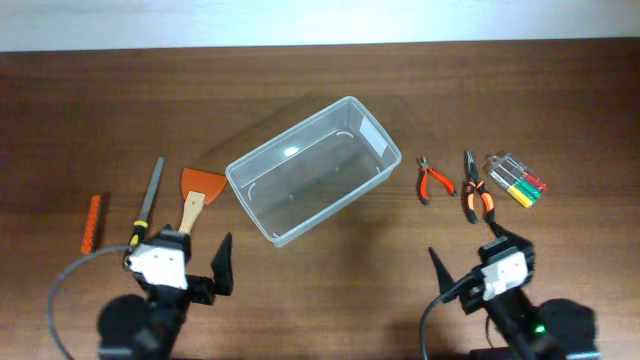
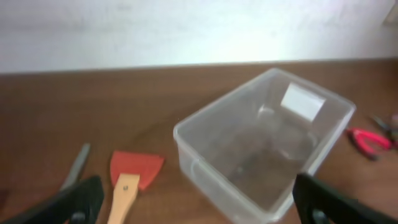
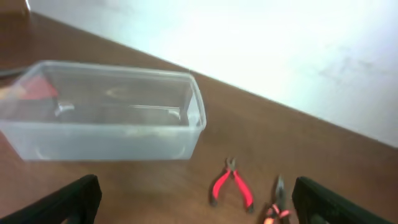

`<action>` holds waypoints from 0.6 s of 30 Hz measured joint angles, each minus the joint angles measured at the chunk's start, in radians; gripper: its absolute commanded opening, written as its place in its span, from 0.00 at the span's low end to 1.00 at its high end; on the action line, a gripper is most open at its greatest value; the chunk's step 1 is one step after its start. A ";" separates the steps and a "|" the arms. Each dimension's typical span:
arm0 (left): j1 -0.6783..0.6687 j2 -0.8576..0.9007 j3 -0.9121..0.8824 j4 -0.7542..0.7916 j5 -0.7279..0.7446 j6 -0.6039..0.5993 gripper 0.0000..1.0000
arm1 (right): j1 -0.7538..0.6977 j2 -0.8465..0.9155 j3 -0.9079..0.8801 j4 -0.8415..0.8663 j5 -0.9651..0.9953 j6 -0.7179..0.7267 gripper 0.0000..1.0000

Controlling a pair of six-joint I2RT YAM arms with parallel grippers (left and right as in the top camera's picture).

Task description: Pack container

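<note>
Clear rectangular plastic container (image 1: 310, 172) sits skewed at the middle of the counter (image 1: 80, 100). An orange-bladed wooden-handled scraper (image 1: 197, 195) lies just beside one corner, red-handled pliers (image 1: 434, 180) apart on the other side. Contents: none visible. Judged light, thin-walled, slightly flexible, slick; liable to slide if nudged, so best taken by the rim of a long wall. Left gripper (image 2: 196, 193) and right gripper (image 3: 196, 186): jaws apart, holding nothing.

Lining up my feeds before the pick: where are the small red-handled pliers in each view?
Overhead: small red-handled pliers, right of centre, beside the container.
Left wrist: pliers at the far right edge.
Right wrist: pliers at bottom centre.
Shared landmark: the container lies to their left in every view.
</note>
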 measured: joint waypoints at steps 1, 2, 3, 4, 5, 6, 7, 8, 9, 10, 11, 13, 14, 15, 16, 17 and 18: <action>0.000 0.026 0.029 -0.009 0.000 -0.003 0.99 | 0.000 0.023 0.027 -0.005 0.000 0.000 0.99; 0.000 0.088 0.101 -0.069 0.000 -0.005 0.99 | 0.000 0.079 0.094 -0.068 0.001 -0.001 0.99; 0.000 0.159 0.170 -0.122 0.000 -0.005 0.99 | 0.000 0.136 0.156 -0.125 0.000 0.000 0.99; 0.000 0.227 0.235 -0.183 0.000 -0.004 0.99 | 0.000 0.208 0.232 -0.192 0.002 0.000 0.99; 0.000 0.297 0.298 -0.241 0.000 -0.002 0.99 | 0.000 0.280 0.308 -0.262 0.008 0.000 0.99; 0.000 0.368 0.360 -0.297 -0.001 0.003 0.99 | 0.000 0.351 0.383 -0.315 0.013 0.000 0.99; 0.000 0.446 0.427 -0.353 -0.001 0.008 0.99 | 0.000 0.425 0.460 -0.372 0.019 0.000 0.99; 0.000 0.518 0.490 -0.415 0.000 0.011 0.99 | 0.000 0.502 0.543 -0.423 0.023 -0.001 0.99; 0.000 0.579 0.544 -0.465 0.000 0.014 0.99 | 0.000 0.565 0.609 -0.459 0.023 0.000 0.99; 0.000 0.637 0.595 -0.509 0.002 0.014 0.99 | 0.000 0.625 0.671 -0.494 0.021 0.000 0.99; 0.000 0.687 0.641 -0.539 0.010 0.014 0.99 | 0.000 0.680 0.728 -0.519 0.011 0.001 0.98; 0.000 0.775 0.725 -0.589 0.050 0.015 0.99 | 0.000 0.787 0.831 -0.543 -0.035 0.025 0.99; 0.000 0.799 0.747 -0.595 0.068 0.015 0.99 | 0.000 0.829 0.867 -0.548 -0.065 0.047 0.99; 0.000 0.821 0.764 -0.598 0.094 0.015 0.99 | -0.001 0.867 0.895 -0.558 -0.097 0.069 0.99; 0.000 0.838 0.774 -0.597 0.116 0.015 0.93 | -0.001 0.906 0.913 -0.564 -0.133 0.093 0.99; 0.000 0.855 0.779 -0.598 0.144 0.014 0.58 | -0.001 0.942 0.921 -0.560 -0.169 0.124 0.99; 0.000 0.867 0.781 -0.601 0.163 0.017 0.36 | -0.001 0.966 0.922 -0.554 -0.190 0.142 0.99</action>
